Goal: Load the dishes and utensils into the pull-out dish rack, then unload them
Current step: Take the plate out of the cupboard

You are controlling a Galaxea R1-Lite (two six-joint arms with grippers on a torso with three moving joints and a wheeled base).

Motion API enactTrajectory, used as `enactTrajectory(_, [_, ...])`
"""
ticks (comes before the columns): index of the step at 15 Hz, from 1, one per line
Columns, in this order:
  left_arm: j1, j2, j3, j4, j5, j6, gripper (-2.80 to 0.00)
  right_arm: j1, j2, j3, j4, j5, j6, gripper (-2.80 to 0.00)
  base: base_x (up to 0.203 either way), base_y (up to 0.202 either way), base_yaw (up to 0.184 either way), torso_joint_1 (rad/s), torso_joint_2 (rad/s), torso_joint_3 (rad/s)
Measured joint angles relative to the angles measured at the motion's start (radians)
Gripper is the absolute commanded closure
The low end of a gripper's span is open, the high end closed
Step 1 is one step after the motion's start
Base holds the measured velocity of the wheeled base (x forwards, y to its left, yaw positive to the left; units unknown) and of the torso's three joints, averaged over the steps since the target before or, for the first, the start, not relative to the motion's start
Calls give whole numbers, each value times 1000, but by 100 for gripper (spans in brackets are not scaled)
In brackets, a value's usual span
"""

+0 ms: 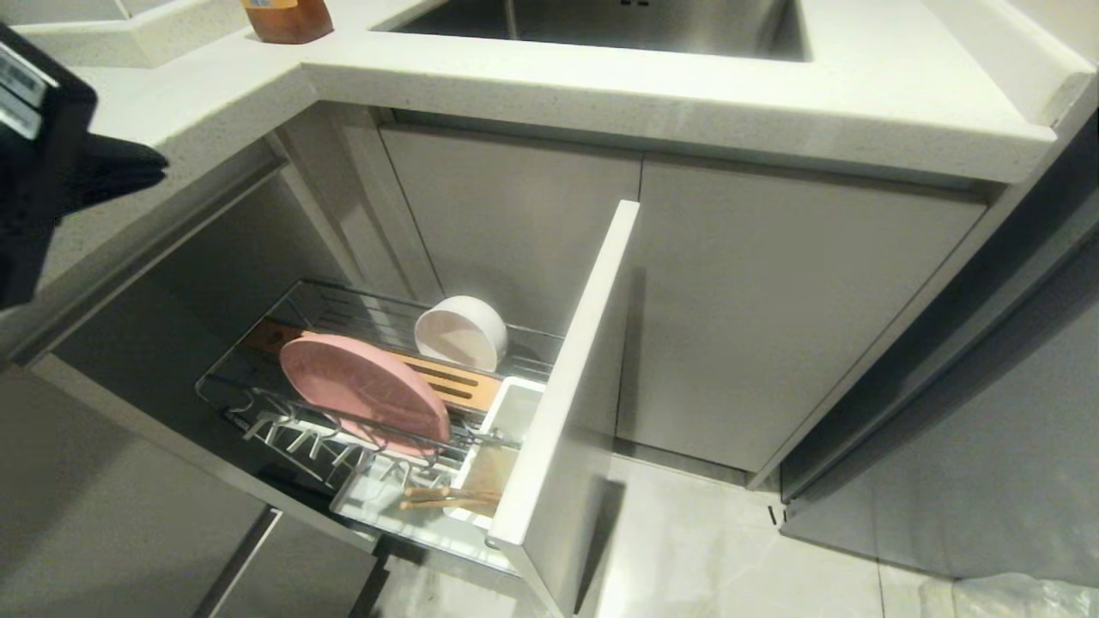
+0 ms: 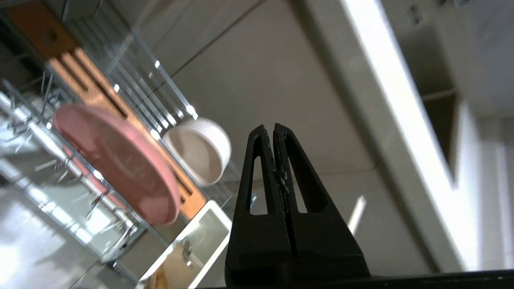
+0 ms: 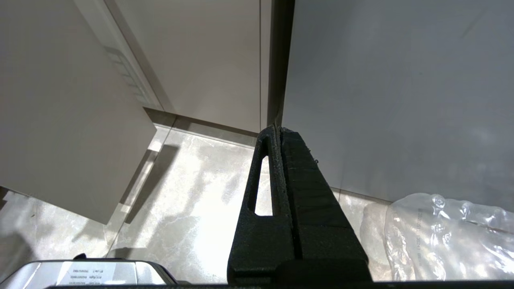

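The pull-out dish rack (image 1: 258, 412) stands drawn out under the counter, its tall white front panel (image 1: 571, 403) at its right end. A pink plate (image 1: 365, 395) leans on edge in the wires in front of the slotted wood strip (image 1: 451, 382). Behind the strip a white bowl (image 1: 461, 332) lies on its side. Light-wood chopsticks (image 1: 446, 498) rest in the white utensil cup (image 1: 515, 408). My left arm (image 1: 39, 163) is high at the far left, above the rack. My left gripper (image 2: 274, 130) is shut and empty, with the plate (image 2: 120, 160) and bowl (image 2: 198, 150) off to its side. My right gripper (image 3: 278, 130) is shut and empty over the floor.
A white countertop (image 1: 687, 94) with a steel sink (image 1: 601, 26) overhangs the rack, and a brown bottle (image 1: 288, 19) stands at its back left. Closed cabinet doors (image 1: 773, 318) are right of the front panel. A clear plastic bag (image 3: 449, 237) lies on the tiled floor (image 1: 730, 549).
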Motion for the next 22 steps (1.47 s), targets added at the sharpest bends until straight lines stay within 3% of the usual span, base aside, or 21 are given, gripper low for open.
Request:
enactTrajectory(5, [-23, 96, 108, 1, 44, -180, 0, 0, 0, 0, 0, 0, 0, 0, 0, 0, 0, 0, 0, 0])
enactTrajectory(9, [-28, 177, 159, 8, 56, -359, 0, 0, 0, 0, 0, 0, 0, 0, 0, 0, 0, 0, 0, 0])
enactTrajectory(10, [-28, 199, 164, 10, 59, -390, -280, 0, 0, 0, 0, 0, 0, 0, 0, 0, 0, 0, 0, 0])
enactTrajectory(15, [-22, 278, 169, 104, 70, -496, -280, 0, 0, 0, 0, 0, 0, 0, 0, 0, 0, 0, 0, 0])
enactTrajectory(22, [21, 346, 166, 127, 24, -518, -280, 0, 0, 0, 1, 0, 0, 0, 0, 0, 0, 0, 0, 0])
